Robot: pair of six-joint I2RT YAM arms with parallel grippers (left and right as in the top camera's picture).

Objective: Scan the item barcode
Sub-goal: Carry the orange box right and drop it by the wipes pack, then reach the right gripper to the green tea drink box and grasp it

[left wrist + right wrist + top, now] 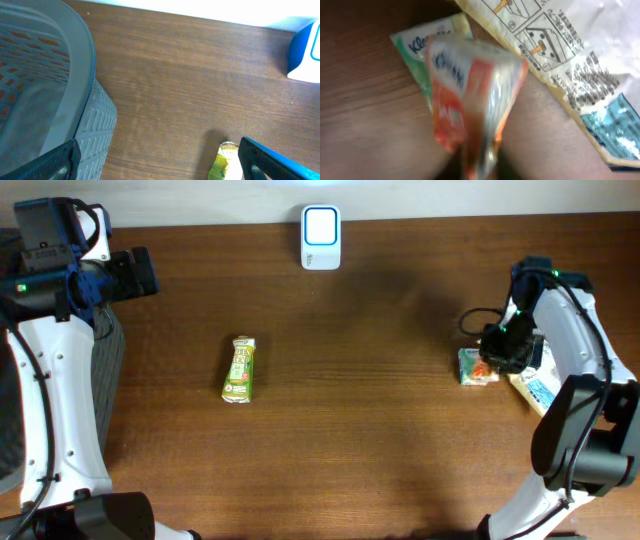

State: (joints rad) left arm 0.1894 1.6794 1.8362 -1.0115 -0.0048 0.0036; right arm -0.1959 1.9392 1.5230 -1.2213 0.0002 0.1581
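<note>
The white and blue barcode scanner stands at the table's far edge, and its corner shows in the left wrist view. An orange packet hangs at the right, between my right gripper's fingers. In the right wrist view that orange packet is blurred and fills the middle, reaching down to where the jaws stand; my own fingers are lost in the blur. A green and yellow packet lies left of centre. My left gripper hangs open and empty at the far left.
A green tissue packet lies under the orange one. A white packet with printed drawings and a blue corner lies beside them to the right. A grey basket stands at the table's left edge, below the left arm.
</note>
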